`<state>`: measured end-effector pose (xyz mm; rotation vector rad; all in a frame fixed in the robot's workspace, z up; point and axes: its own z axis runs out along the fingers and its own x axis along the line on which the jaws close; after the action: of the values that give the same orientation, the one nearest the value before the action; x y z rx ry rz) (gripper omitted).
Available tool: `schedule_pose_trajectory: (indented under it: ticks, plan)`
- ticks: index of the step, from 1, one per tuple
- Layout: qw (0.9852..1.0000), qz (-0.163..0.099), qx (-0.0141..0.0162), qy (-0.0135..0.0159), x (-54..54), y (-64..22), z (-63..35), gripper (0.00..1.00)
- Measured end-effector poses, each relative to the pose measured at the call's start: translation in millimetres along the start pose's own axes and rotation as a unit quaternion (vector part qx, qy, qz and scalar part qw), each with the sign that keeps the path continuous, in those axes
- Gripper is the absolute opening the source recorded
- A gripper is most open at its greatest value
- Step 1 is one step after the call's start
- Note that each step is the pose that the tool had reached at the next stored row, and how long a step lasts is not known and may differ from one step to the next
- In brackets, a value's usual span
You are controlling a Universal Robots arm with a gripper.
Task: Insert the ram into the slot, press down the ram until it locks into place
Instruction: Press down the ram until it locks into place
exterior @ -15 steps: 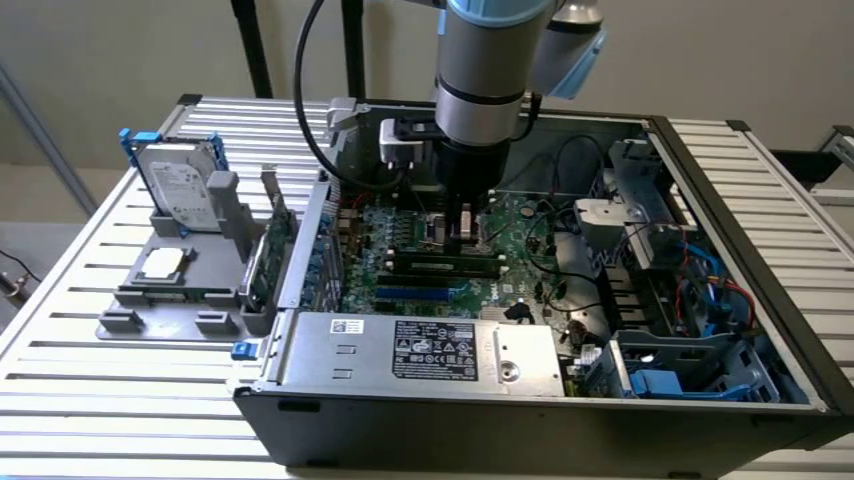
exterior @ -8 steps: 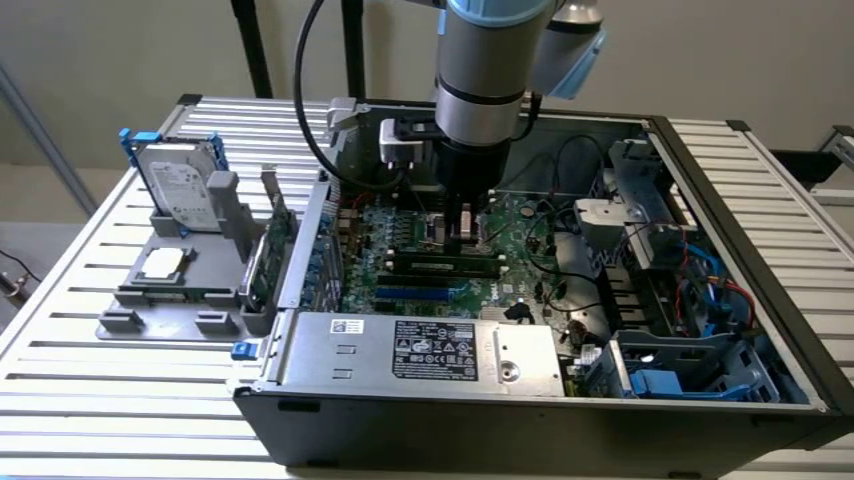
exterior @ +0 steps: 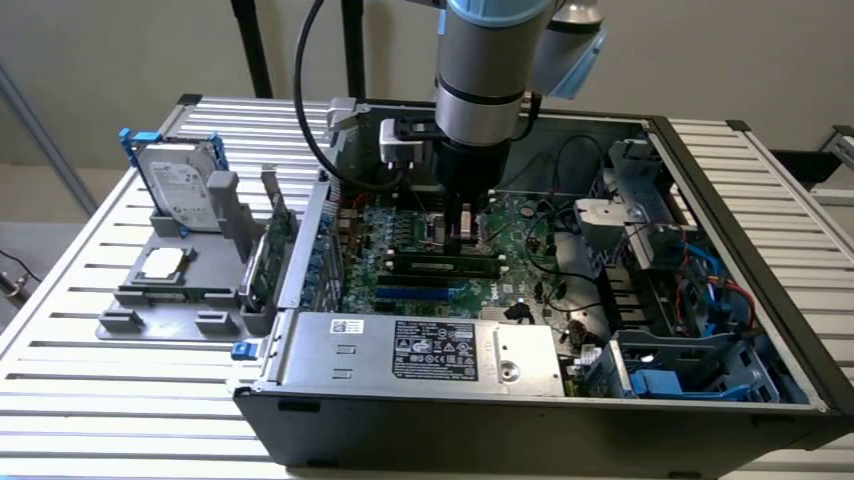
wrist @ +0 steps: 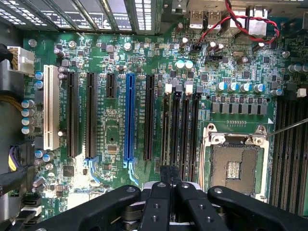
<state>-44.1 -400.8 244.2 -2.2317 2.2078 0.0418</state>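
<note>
Arm reaching straight down into the open computer case [exterior: 747,300], hand [wrist: 169,179] vertical with fingers together, holding nothing, directly above the black slot [wrist: 175,127], motherboard [wrist: 115,134] beneath

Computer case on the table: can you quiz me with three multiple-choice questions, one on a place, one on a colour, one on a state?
1. The gripper is: A over the motherboard; B over the hard drive; C off the table.
2. The coloured slot among black ones is: A red; B blue; C yellow.
3. The case is: A sealed; B open; C upside down.
Answers: A, the arm reaches down inside the case; B, it shows bright blue; B, its insides lie exposed.
</note>
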Motion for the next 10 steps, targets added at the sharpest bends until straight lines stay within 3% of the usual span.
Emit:
schedule_pose_trajectory:
  ticks: [10]
  plan:
    - [1.0000,0.000,0.0000,0.0000,0.3,-0.2,12.7,0.11]
